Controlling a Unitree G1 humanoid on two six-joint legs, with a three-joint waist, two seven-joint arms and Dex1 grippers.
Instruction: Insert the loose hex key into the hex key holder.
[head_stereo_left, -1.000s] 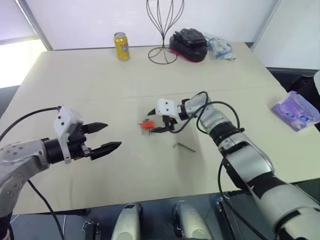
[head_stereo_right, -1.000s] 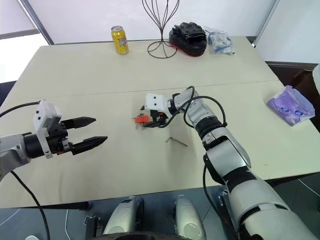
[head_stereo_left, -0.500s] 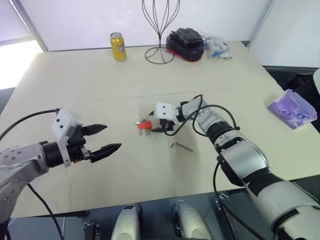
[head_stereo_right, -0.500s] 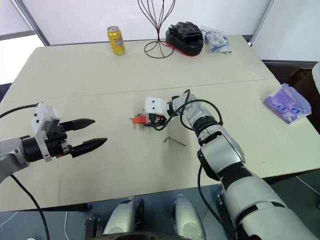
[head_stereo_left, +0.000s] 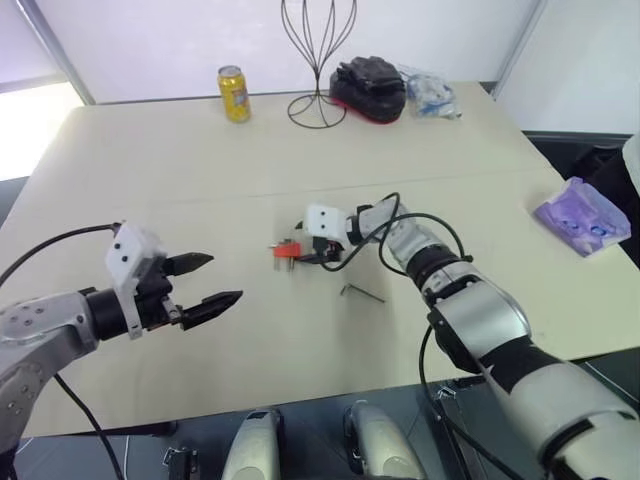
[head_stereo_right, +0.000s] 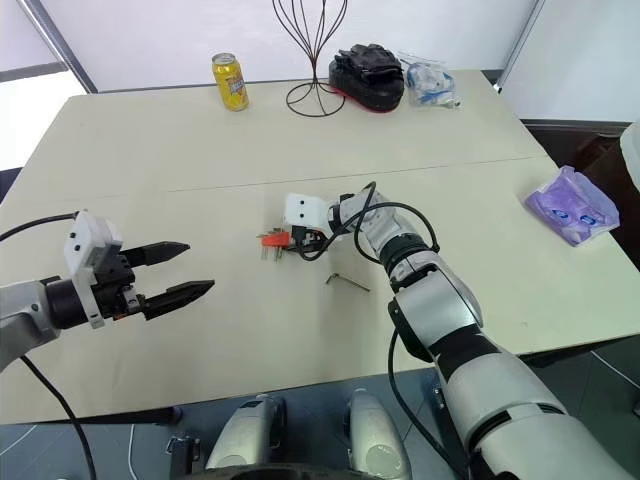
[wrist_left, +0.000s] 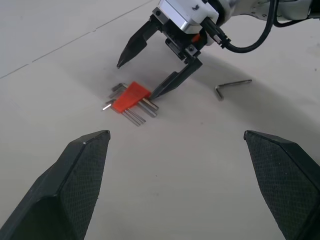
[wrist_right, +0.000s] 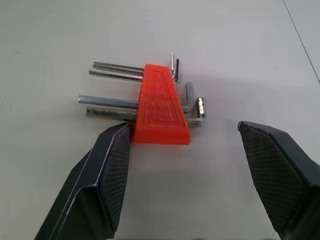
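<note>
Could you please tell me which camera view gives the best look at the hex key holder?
The right wrist view: the hex key holder lies flat on the table, large and near, each key distinct, between the right gripper and its open jaws. The left wrist view shows it smaller; both eye views show a small red block.

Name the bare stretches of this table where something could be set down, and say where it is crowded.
Free: the table between the yellow can and the left hand. Crowded: centre, where the right hand straddles the hex key holder, loose hex key beside it.

holder (head_stereo_left: 288, 249) mid-table (head_stereo_left: 200, 160) | loose key (head_stereo_left: 362, 292) right, nearer
</note>
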